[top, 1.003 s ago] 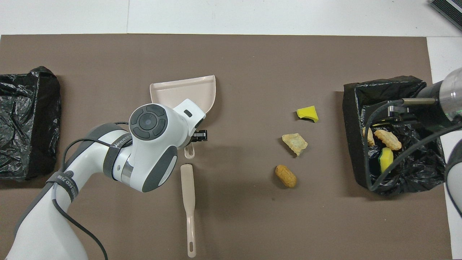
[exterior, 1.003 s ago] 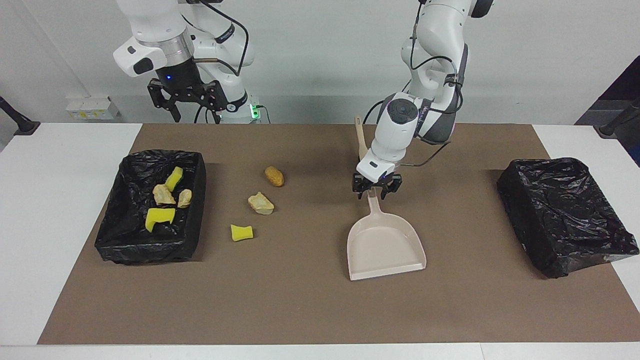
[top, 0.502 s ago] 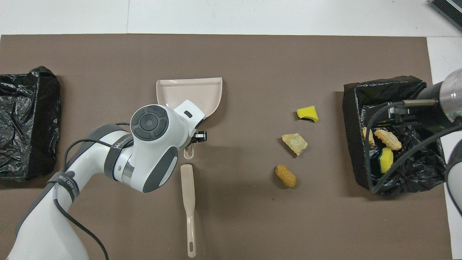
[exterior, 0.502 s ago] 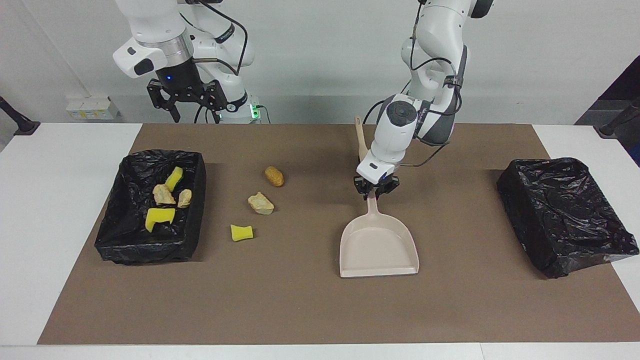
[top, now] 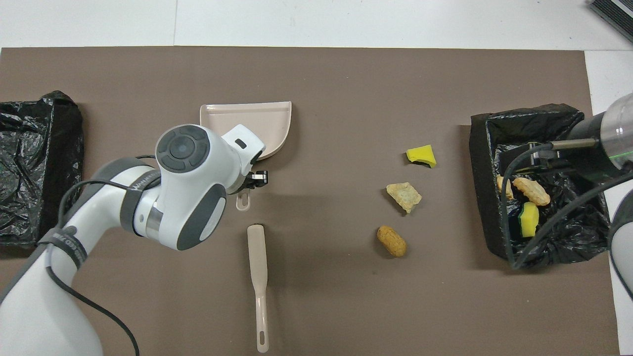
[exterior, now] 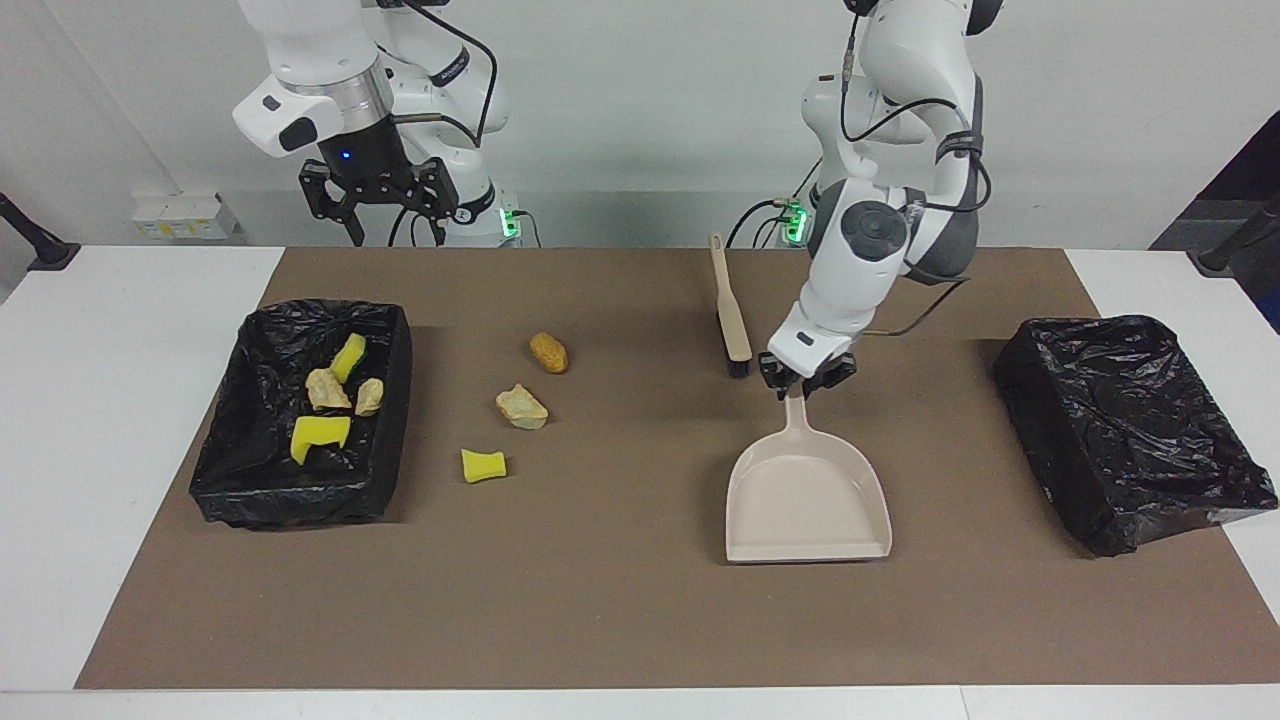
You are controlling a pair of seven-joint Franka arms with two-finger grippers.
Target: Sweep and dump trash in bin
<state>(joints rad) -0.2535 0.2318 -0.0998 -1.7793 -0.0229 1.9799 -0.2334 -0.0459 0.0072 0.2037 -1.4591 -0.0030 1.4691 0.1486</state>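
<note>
left end effector [exterior: 806, 385] is clamped on the dustpan [exterior: 808, 505] handle. three scraps of trash [exterior: 523, 407] lie on the table toward the right arm's end; right end effector [exterior: 378, 205], fingers apart, waits above.

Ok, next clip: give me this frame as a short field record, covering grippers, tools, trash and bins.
left gripper: shut on dustpan handle
right gripper: open, waiting above the table
brush: lying on the mat, untouched
loose trash: yellow chunk, beige lump, brown lump
filled bin: holds several scraps
other bin: no trash visible
</note>
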